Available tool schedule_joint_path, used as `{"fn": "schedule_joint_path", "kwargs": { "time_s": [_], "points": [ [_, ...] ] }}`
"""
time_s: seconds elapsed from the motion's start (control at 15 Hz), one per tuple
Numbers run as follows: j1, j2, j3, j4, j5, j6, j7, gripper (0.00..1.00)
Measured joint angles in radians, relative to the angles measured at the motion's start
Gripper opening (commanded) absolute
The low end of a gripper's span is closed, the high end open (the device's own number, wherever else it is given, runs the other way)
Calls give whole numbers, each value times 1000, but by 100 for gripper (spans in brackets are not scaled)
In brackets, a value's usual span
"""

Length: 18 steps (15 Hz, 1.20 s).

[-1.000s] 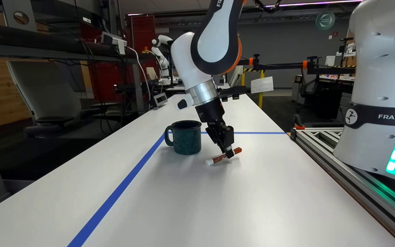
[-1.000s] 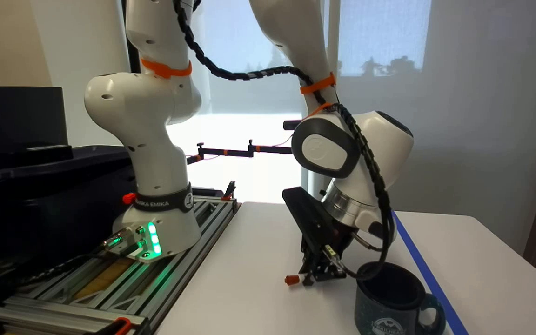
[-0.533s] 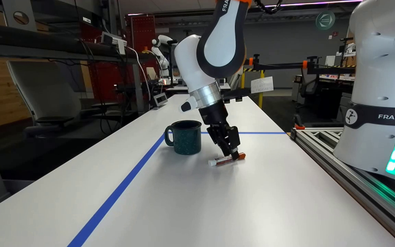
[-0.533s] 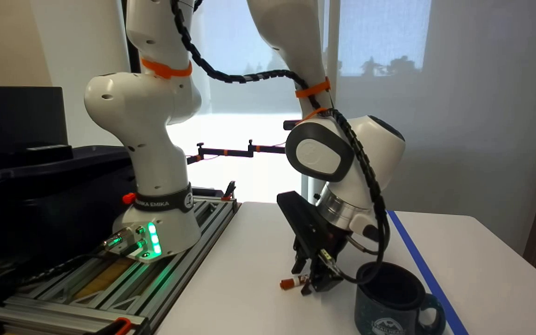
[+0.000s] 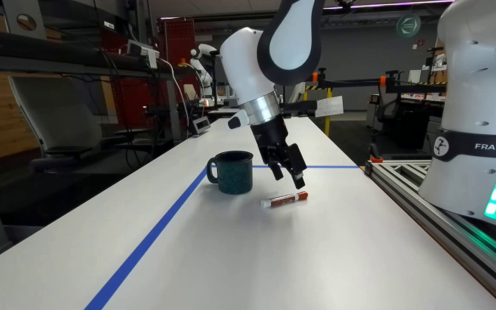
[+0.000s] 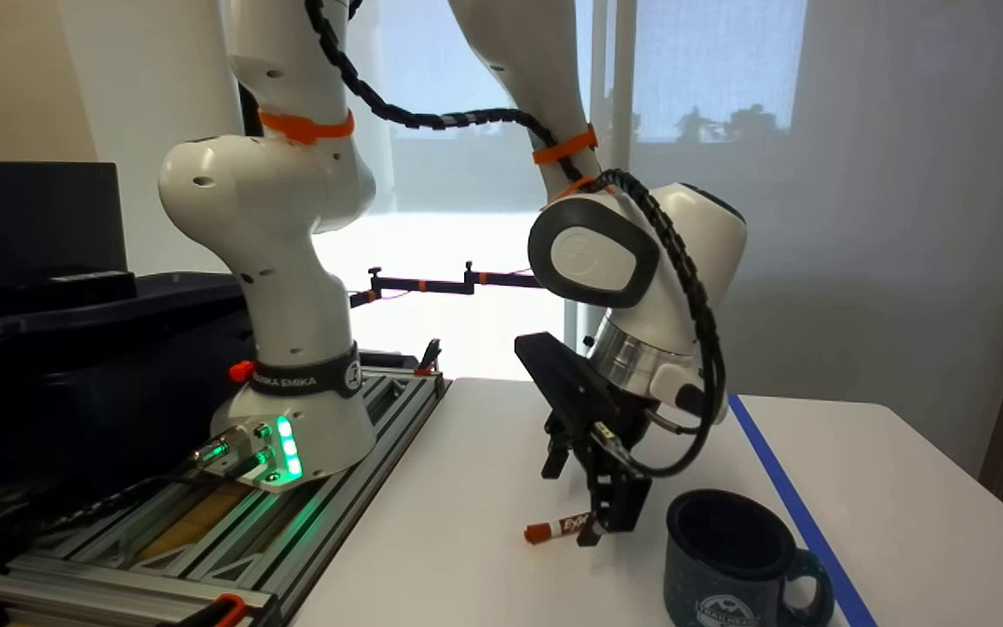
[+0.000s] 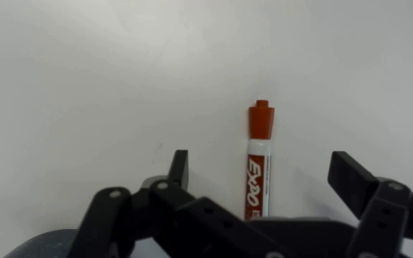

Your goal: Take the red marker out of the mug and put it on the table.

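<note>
Lying on the table (image 5: 317,258), red marker (image 5: 284,200) just below the gripper (image 5: 289,182), jaws wide apart, empty

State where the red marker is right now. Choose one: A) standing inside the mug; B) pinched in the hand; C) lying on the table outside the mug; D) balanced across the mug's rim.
C: the red marker lies on the table apart from the mug, with the open hand above it.

Robotics lab: another robot arm (image 5: 205,77), metal-railed bench (image 6: 314,527).
</note>
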Motion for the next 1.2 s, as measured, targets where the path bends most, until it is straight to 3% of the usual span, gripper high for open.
{"fn": "schedule_joint_path", "kwargs": {
  "time_s": [0.27, 0.53, 0.73, 0.93, 1.2],
  "points": [
    [30, -112, -7, -6, -80, -138, 164, 100],
    [57, -222, 2, -11, -70, -281, 299, 100],
    [74, -286, 6, -18, 31, -312, 325, 100],
    [89, -329, -3, -23, 181, -313, 268, 100],
    [94, -373, -16, -47, 274, -234, 198, 100]
  ]
}}
